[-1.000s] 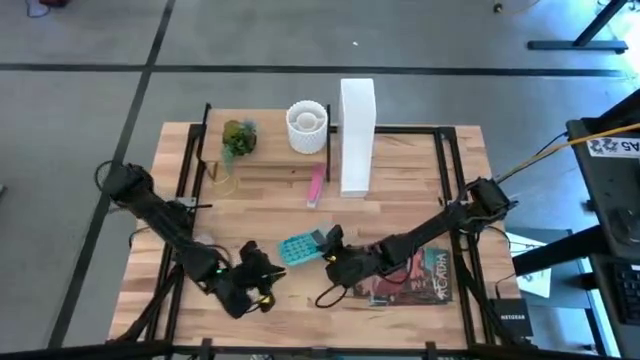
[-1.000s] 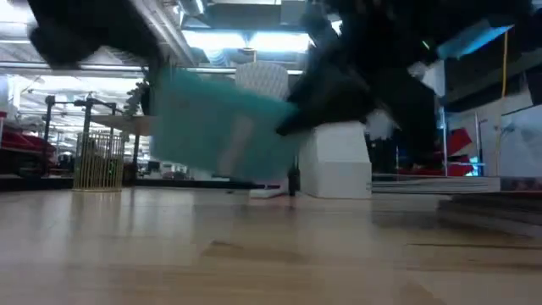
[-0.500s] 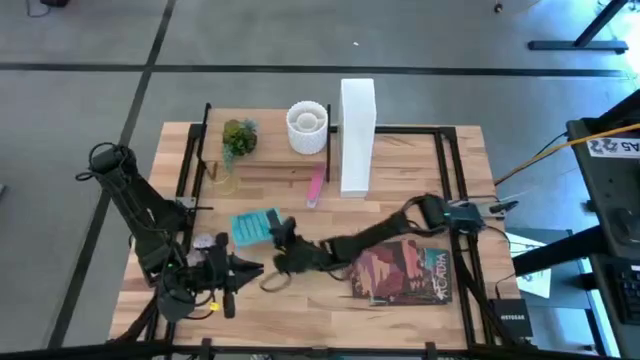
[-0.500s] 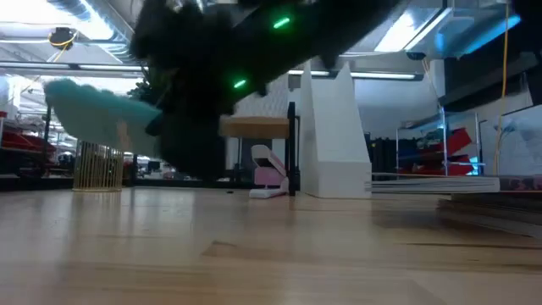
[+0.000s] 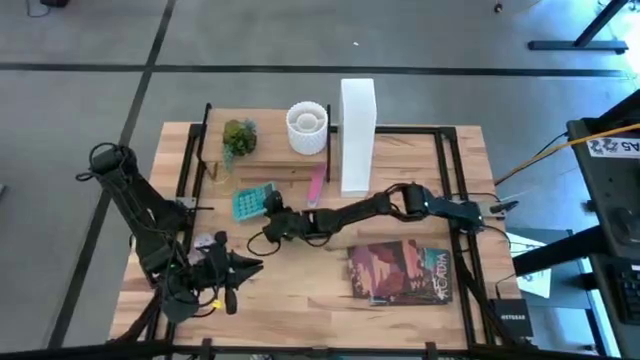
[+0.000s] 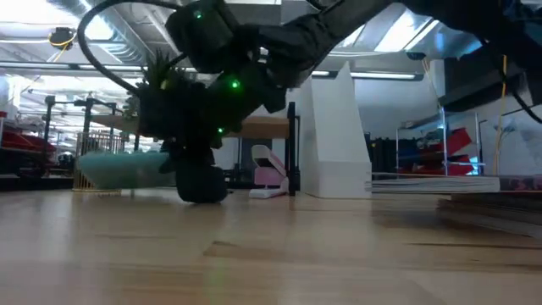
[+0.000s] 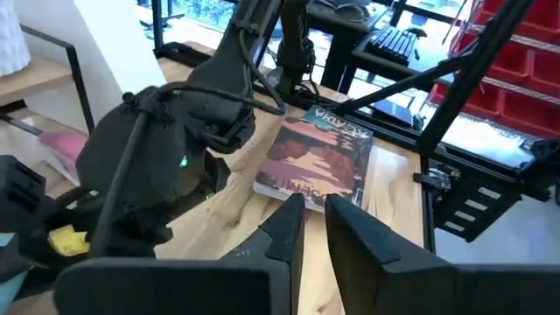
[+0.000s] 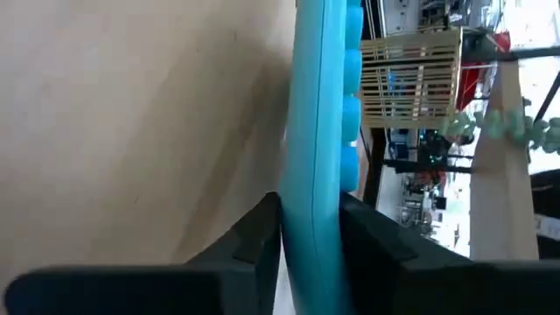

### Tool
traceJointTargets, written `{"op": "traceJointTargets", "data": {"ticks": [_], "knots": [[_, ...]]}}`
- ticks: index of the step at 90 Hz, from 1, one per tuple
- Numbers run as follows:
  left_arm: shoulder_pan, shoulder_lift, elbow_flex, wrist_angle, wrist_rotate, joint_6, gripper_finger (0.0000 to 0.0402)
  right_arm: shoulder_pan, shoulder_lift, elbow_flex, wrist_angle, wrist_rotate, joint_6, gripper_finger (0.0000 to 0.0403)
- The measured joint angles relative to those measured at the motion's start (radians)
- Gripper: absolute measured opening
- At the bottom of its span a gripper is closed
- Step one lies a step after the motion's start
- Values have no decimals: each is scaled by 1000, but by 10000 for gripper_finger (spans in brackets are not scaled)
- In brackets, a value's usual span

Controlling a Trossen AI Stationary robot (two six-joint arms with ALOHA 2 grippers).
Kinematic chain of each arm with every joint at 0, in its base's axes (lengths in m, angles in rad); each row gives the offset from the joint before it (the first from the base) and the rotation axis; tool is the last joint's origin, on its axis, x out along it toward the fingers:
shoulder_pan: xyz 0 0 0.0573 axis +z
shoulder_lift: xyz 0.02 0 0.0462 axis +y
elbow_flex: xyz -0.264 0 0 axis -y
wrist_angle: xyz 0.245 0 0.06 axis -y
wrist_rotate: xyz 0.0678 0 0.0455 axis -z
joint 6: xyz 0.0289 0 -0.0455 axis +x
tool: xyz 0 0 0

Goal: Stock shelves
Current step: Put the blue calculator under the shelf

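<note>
Right gripper (image 5: 268,212) clamps the teal calculator (image 5: 251,201), left of centre, beside the shelf (image 5: 262,150).
Left gripper (image 7: 313,210), lower left, nearly closed, probably empty; keep the calculator flat while sliding it under.

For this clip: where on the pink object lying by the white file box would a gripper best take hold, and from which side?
Probably from straight above, across the narrow middle of the pink object. The high view shows it long and slim, lying flat beside the white file box and under the shelves edge, so fingers closing over its short width, wrist turned to its length, fit best.

grey floor (image 5: 90,40), ceiling strip lights (image 6: 25,38), red bins (image 7: 516,87)
</note>
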State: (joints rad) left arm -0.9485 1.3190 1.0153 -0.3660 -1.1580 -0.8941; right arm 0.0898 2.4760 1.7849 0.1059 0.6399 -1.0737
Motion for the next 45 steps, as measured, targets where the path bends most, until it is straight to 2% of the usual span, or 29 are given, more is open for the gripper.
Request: {"op": "traceJointTargets", "data": {"ticks": [11,21,31,36,45], "knots": [[0,12,0,-1,5,-3,33,-1,-2,-1,0,-10,-7,111],[0,26,0,-34,9,-56,33,1,-2,-2,0,-12,-9,152],[0,34,0,-96,34,-146,33,10,-4,-3,-1,69,0,203],[0,33,0,-131,46,-199,33,15,-12,-4,-33,112,13,224],[-1,33,0,-178,56,-263,33,22,-53,-8,-166,72,70,240]]}}
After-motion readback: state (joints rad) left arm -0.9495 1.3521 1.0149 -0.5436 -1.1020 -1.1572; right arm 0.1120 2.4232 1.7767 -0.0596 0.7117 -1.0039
